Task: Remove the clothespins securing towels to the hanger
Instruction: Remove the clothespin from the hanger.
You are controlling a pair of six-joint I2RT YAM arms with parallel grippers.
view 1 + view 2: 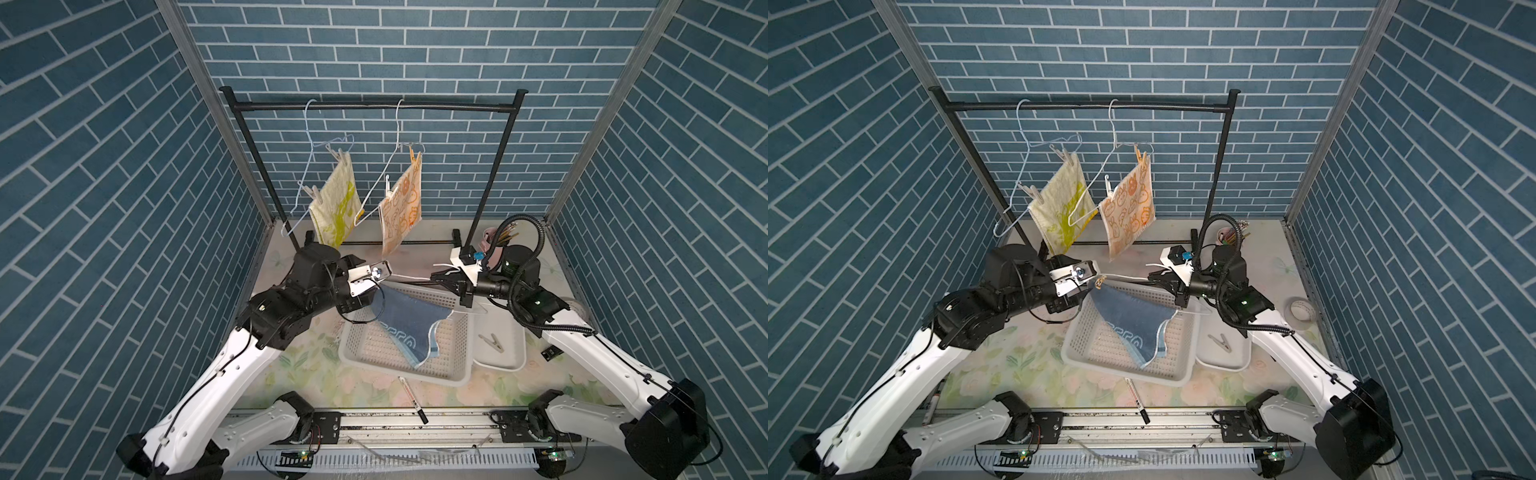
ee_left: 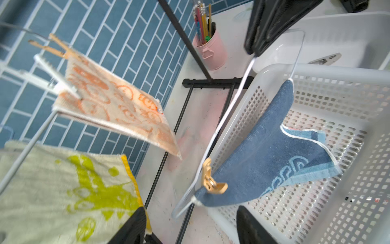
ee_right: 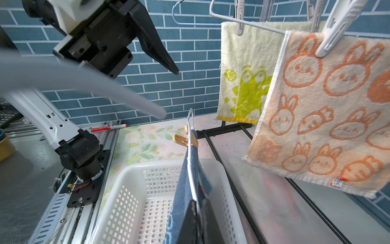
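Observation:
My right gripper is shut on the wire of a white hanger held over the basket. The blue towel droops from that hanger into the basket. A tan clothespin pins its raised corner to the wire. My left gripper is open just short of that clothespin, with nothing between its fingers. The yellow towel hangs on the rack under two grey-white clothespins. The orange towel hangs beside it under a tan clothespin and a white one.
A white perforated basket sits mid-table. Right of it a white tray holds a loose clothespin. The black rack stands at the back, with a pink pencil cup by its foot. A marker lies near the front edge.

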